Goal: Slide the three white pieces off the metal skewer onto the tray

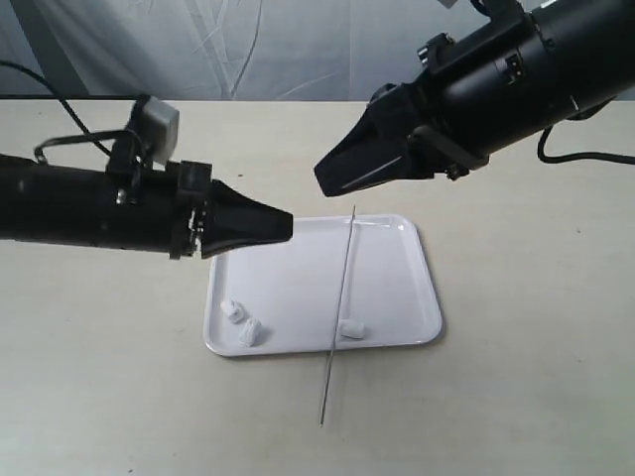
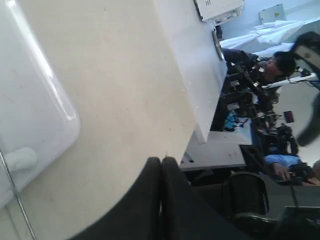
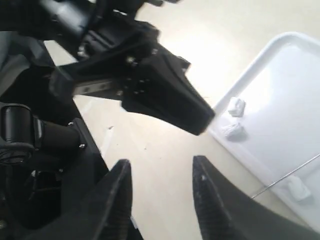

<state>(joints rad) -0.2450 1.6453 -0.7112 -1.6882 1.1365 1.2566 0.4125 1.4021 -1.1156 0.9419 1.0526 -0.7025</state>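
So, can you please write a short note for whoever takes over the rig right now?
Left gripper: shut, empty, by a far corner of the tray.
Right gripper: open, empty, clear of the metal skewer.
The skewer lies across the tray, near end on the table.
The three white pieces lie on the tray, apparently all off the skewer.
Left to do: seemingly nothing.

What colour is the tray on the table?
Plain white, no pattern. The tray shows best in the exterior view.
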